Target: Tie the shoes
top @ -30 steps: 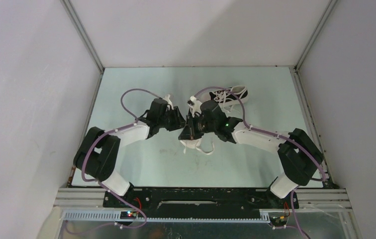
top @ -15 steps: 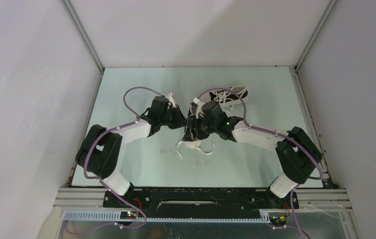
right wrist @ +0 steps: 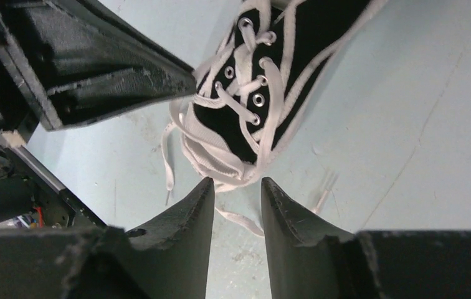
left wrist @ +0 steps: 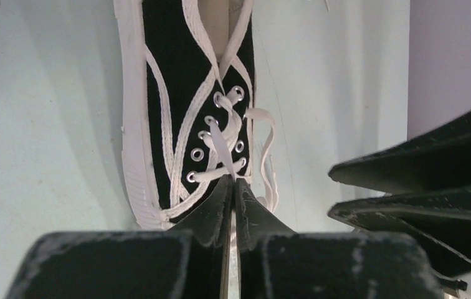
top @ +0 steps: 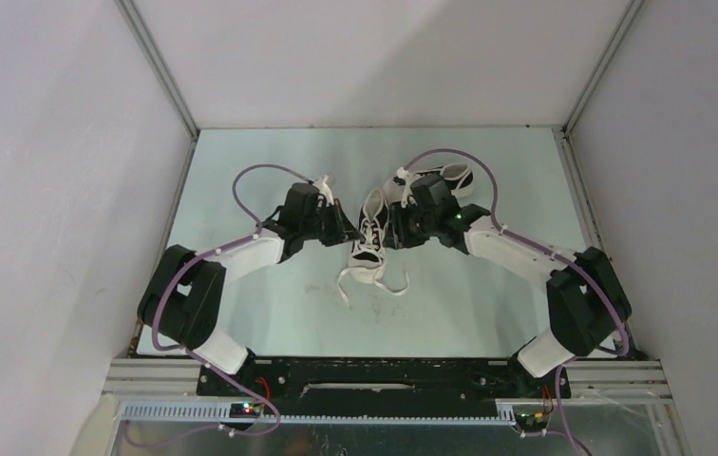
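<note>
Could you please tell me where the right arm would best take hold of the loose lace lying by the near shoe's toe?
Grip the lace on its free stretch lying flat on the table, just off the shoe's toe. Probably come straight down with the right fingers astride it: there it lies single, clear of the crossed lacing.

near shoe (top: pixel 371 230) between left gripper (top: pixel 347 233) and right gripper (top: pixel 394 233), far shoe (top: pixel 456 176) behind, to the right

Plain white walls (top: pixel 384 57) are rising beyond and beside the fingers (right wrist: pixel 180 227), enclosing a pale green desk (top: pixel 488 304) under even light.
</note>
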You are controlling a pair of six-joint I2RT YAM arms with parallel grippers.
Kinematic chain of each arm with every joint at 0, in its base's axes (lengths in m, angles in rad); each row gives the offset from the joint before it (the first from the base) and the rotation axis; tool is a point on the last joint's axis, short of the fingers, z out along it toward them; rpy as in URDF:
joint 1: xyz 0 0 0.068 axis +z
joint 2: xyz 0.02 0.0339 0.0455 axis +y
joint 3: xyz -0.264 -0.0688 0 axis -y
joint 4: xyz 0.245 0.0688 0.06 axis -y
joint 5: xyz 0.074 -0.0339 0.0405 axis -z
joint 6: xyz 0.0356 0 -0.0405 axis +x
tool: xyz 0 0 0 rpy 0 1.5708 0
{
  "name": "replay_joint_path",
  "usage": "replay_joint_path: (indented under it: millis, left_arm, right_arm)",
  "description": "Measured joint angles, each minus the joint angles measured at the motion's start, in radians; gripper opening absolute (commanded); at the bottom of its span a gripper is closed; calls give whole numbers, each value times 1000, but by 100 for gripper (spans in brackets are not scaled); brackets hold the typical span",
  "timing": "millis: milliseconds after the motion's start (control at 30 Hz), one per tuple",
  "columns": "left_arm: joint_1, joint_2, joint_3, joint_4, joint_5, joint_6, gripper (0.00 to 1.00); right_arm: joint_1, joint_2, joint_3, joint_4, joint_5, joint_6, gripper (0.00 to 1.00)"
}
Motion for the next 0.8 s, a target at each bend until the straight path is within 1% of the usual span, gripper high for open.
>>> replay_joint_path:
  millis: [267, 367, 533, 667, 767, 800]
  left_arm:
    - [0, -37, -37, -16, 26, 0, 7]
    - [0, -37, -41, -17, 39, 0, 6]
    - [0, -39, -42, -17, 52, 0, 6]
    - [0, -45, -42, -18, 61, 0, 7]
    - [0, -64, -42, -24, 68, 1, 10]
    - [0, -73, -42, -28, 68, 1, 16]
  right_arm:
    - [18, 176, 198, -96, -29, -79, 18]
    - [18, 240, 261, -119, -52, -99, 16]
    - [18, 315, 305, -145, -98, -123, 10]
    - [18, 371, 338, -175, -160, -147, 10]
    - [18, 391, 346, -184, -209, -155, 10]
    - [18, 402, 350, -190, -248, -162, 10]
